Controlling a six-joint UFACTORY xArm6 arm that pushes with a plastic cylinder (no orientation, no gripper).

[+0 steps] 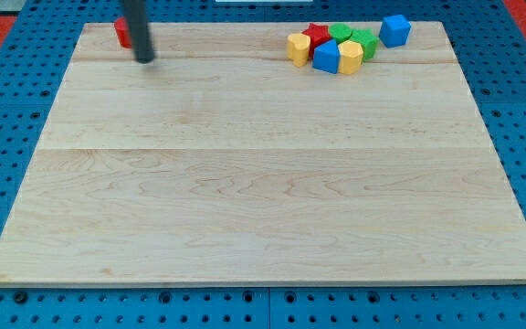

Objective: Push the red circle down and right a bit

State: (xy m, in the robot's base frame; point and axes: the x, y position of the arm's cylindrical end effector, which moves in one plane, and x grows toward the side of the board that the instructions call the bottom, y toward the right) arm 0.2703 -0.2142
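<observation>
A red block (121, 33), partly hidden behind my rod so its shape is unclear, sits near the board's top left corner. My tip (144, 58) rests on the board just below and right of it, touching or nearly touching. The rod comes down from the view's top edge.
A cluster near the top right holds a yellow block (299, 48), a red star-like block (316, 35), a green block (341, 33), another green block (365, 43), a blue block (326, 58) and a yellow block (350, 57). A blue cube (394, 30) stands apart to their right. The wooden board (263, 183) lies on a blue pegboard.
</observation>
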